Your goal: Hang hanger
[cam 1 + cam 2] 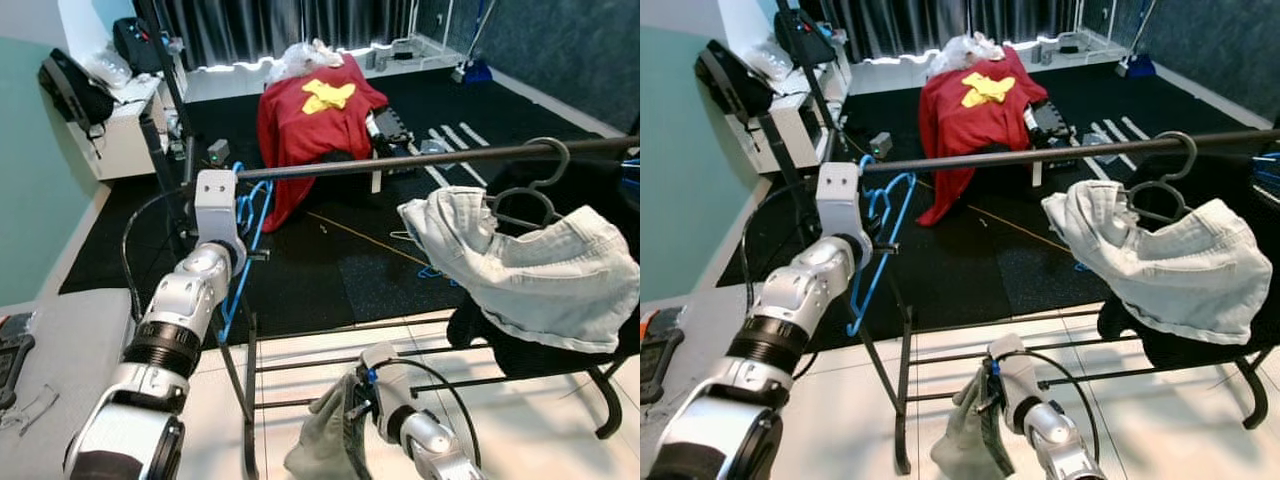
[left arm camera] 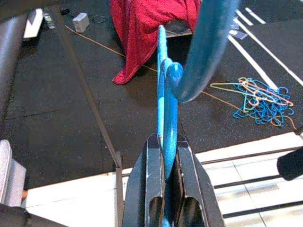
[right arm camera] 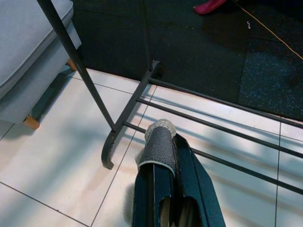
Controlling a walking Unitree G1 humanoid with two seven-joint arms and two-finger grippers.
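Your left tool (image 2: 165, 156) is clenching the blue hanger (image 1: 872, 250) by its upper part, with the hook (image 2: 189, 75) rising just beside the left end of the rack's rail (image 1: 400, 160). From these frames you cannot tell whether the hook is already sitting over the rail or only beside it, so if you are releasing now, the hanger is likely dropping to the floor. The grip is narrow and high on the hanger, so it may be pivoting between the fingers (image 2: 147, 189) as you are lifting. Your right tool (image 3: 163, 156) is hanging low by the rack's bottom bars (image 3: 213, 137), gripping a grey garment (image 1: 325, 440); that cloth could be snagging there. Further along the rail, a pair of pale shorts (image 1: 530, 270) on a dark hanger (image 1: 530, 190) is crowding the right side.
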